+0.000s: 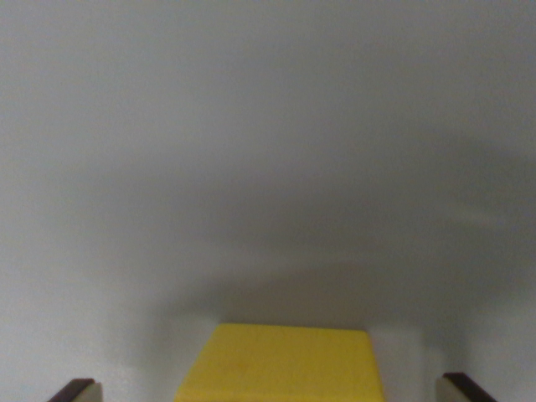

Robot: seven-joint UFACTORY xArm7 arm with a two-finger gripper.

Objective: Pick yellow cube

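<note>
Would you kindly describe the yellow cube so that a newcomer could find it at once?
Start from the plain pale grey surface filling the wrist view. At its bottom centre sits the bright yellow cube, between the two dark-edged fingertips of the open tool. It is the only coloured thing there.

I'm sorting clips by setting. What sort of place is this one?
Probably a bare test bench or tabletop, though little shows. A plain grey surface fills the wrist view, with one yellow cube on it, between the open hand's two fingertips. Nothing else is visible.
</note>
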